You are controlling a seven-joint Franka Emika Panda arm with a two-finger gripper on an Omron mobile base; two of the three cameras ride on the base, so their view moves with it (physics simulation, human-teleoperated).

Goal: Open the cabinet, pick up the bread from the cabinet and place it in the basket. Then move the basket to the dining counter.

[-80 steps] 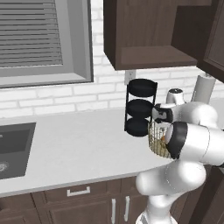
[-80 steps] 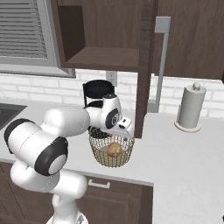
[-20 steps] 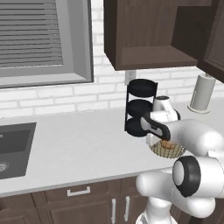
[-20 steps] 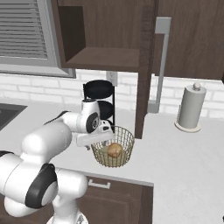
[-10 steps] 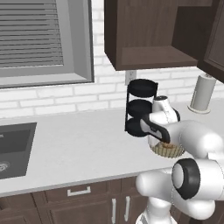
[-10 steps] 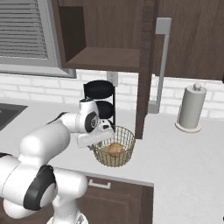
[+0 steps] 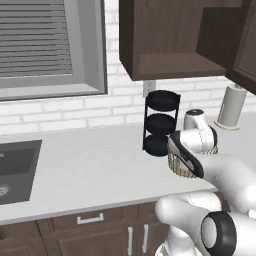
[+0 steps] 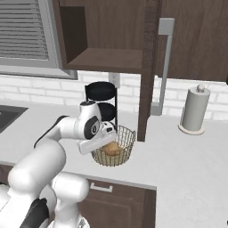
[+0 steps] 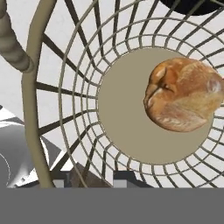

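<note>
The tan wire basket (image 8: 123, 156) stands on the grey counter near its front edge, below the open cabinet (image 8: 111, 33). The golden-brown bread (image 8: 112, 148) lies inside it, on the right of the pale bottom in the hand view (image 9: 183, 94). My gripper (image 8: 103, 141) reaches down at the basket's left rim (image 9: 35, 65). Its fingertips (image 9: 127, 178) stand close together with the mesh wall between them, shut on the basket. From the left base view the basket (image 7: 181, 169) peeks out behind my hand. The dining counter is out of view.
A black three-tier rack (image 8: 103, 100) stands just behind the basket against the brick wall. The cabinet door with its silver bar handle (image 8: 165, 67) hangs edge-on to the basket's right. A paper towel roll (image 8: 193, 109) is further right, a sink (image 7: 15, 167) far left.
The fingers have closed in on the basket's wall. The arm has shifted, but the basket and bread have hardly moved.
</note>
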